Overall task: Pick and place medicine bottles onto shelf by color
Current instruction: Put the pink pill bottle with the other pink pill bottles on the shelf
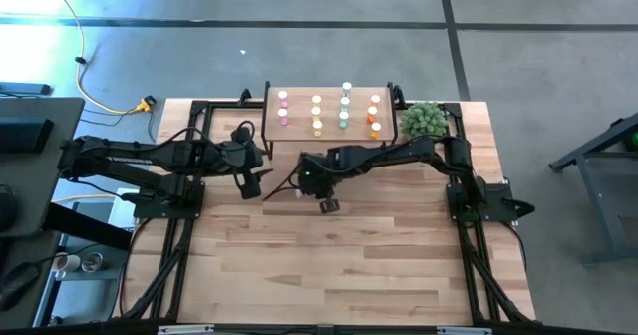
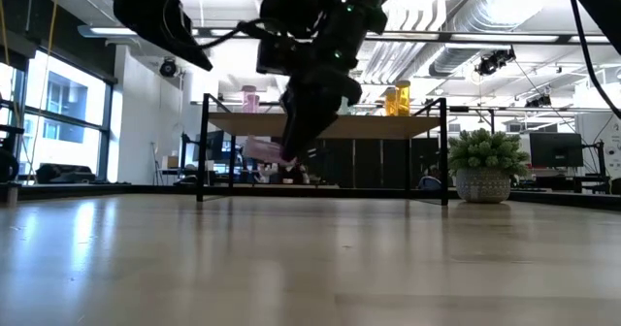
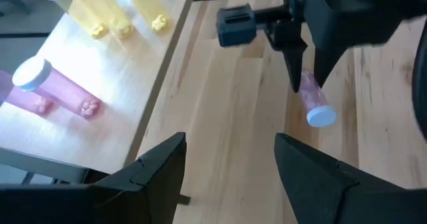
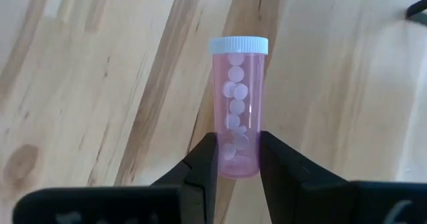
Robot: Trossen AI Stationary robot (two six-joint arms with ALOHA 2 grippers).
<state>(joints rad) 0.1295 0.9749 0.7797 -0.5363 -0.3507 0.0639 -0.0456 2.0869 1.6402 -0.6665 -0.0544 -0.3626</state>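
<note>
The right hand point(image 4: 237, 161), clamped on a pink bottle's point(image 4: 237, 111) base, held it above the desk point(image 1: 329, 265) at the shelf's point(image 1: 299, 129) six o'clock, mid-carry, needing placement beside the pink ones, while the left hand point(image 3: 230, 174) waited open.

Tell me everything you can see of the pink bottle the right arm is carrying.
The pink bottle is a small cylinder of translucent pink plastic with a ribbed white cap, and pale round tablets show through its wall. The right end effector is shut on its base end, one dark finger on each side, so the cap points away from the wrist. In the low view it hangs tilted above the tabletop, in front of the shelf, touching nothing else.
</note>
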